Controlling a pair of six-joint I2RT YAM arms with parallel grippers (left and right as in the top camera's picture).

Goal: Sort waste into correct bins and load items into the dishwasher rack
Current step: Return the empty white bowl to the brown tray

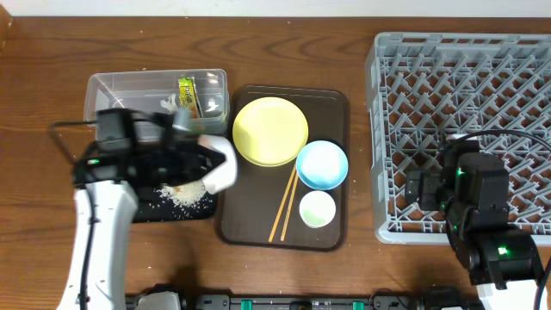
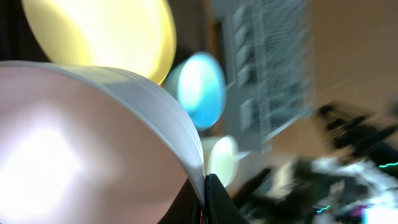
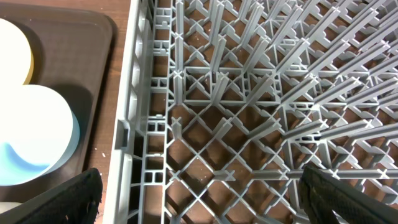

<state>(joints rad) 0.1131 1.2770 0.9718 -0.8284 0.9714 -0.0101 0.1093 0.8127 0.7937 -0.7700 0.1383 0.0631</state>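
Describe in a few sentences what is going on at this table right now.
The left end effector grips the rim of a white bowl, tipped on its side by the black tray, where rice lies. The right end effector hangs open over the rack. The plate, blue bowl, cup and chopsticks sit on the brown tray. A wrapper is in the clear tub.
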